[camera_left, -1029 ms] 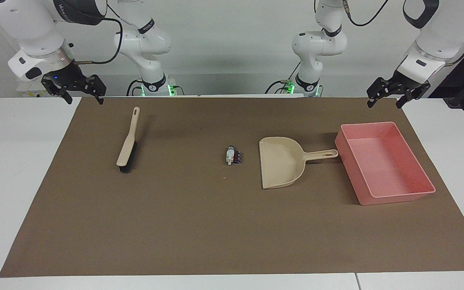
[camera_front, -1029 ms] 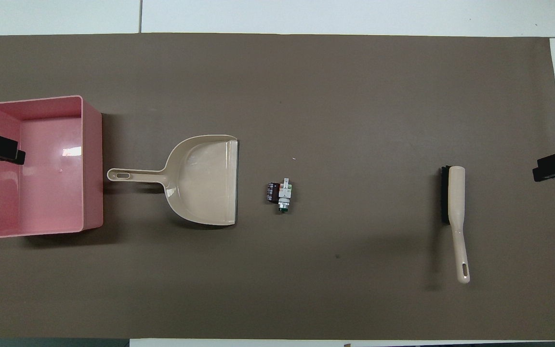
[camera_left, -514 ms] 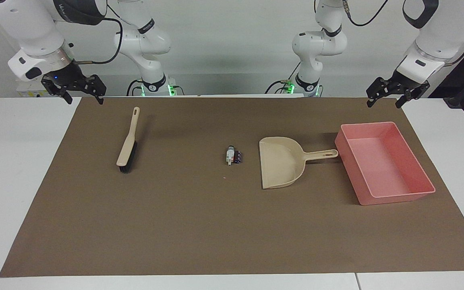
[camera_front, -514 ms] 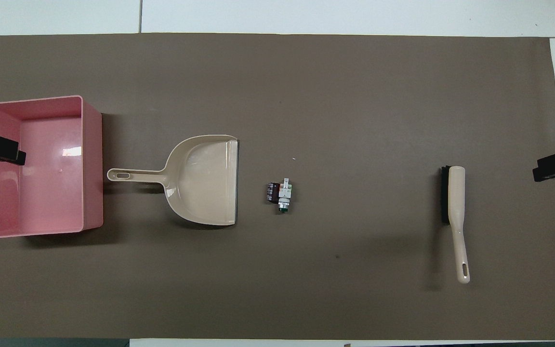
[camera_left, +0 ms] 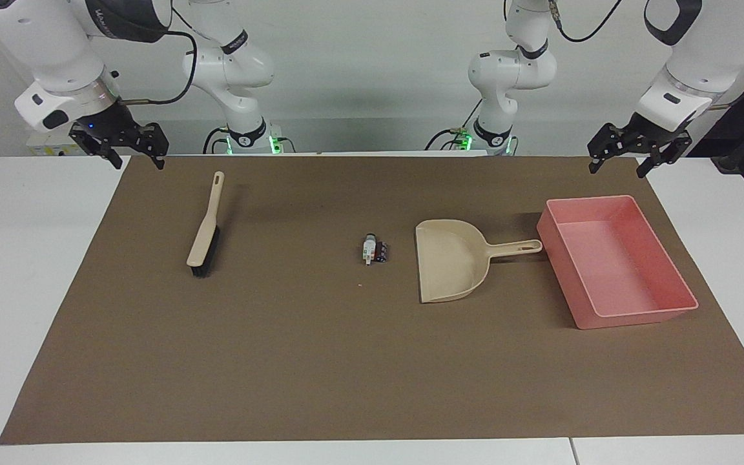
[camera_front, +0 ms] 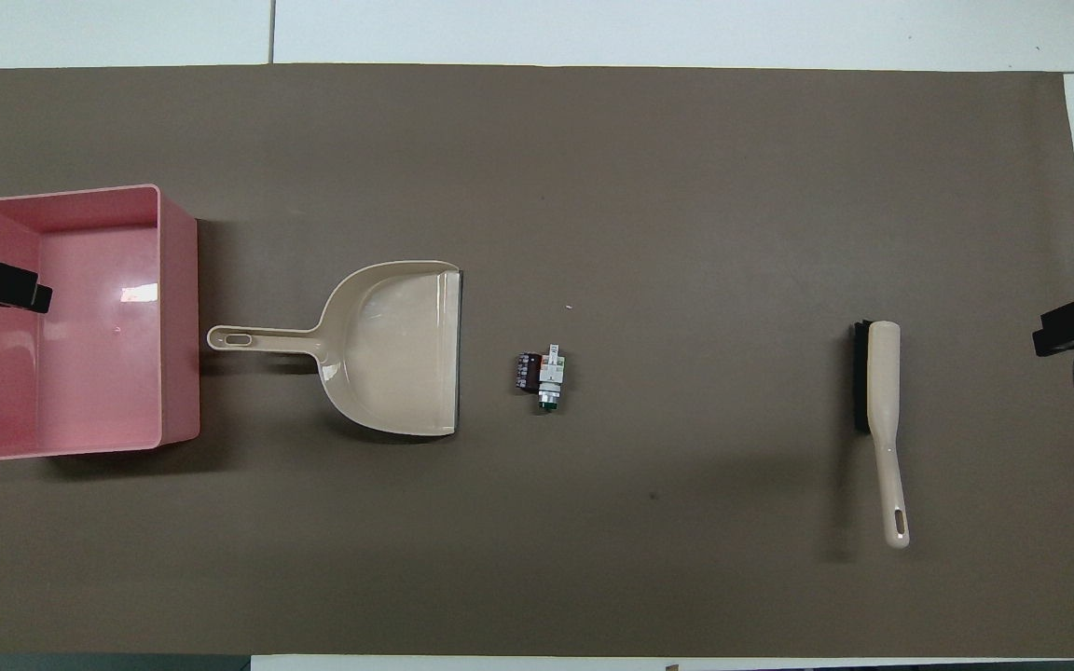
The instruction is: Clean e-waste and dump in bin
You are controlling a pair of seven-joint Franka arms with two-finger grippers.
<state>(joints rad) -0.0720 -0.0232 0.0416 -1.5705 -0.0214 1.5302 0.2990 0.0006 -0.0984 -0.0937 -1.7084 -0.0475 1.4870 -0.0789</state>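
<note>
E-waste (camera_left: 374, 250) (camera_front: 542, 374) is sitting pretty much dead center on the brown mat (camera_left: 320, 361) that covers the desk (camera_left: 23, 258). It's two tiny parts touching each other: a white one with green and yellow bits (camera_front: 551, 371) and a dark little cylinder with purple-red marks (camera_front: 528, 370). Just beside them, toward the left arm's end of the desk, is a beige dustpan (camera_left: 447, 266) (camera_front: 397, 347), its open mouth facing the parts and its handle pointing at the bin (camera_left: 650, 310) (camera_front: 178, 326), a shallow pink tray with nothing in it. The handle tip ends close to the bin wall, though I can't tell if it actually touches. Well apart from all that, toward the right arm's end, a beige hand brush with dark bristles (camera_left: 205, 229) (camera_front: 880, 419) lies flat on the mat, handle pointing toward the robots. Left end effector (camera_left: 624, 158) hangs up in the air over the mat edge at its own end, close to the bin, fingers spread apart and holding nothing. Right end effector (camera_left: 128, 150) is the same deal over the middle of the mat edge at its end: fingers apart, nothing in them, up off the desk. In the overhead view only the dark tips of each poke in at the side edges.
</note>
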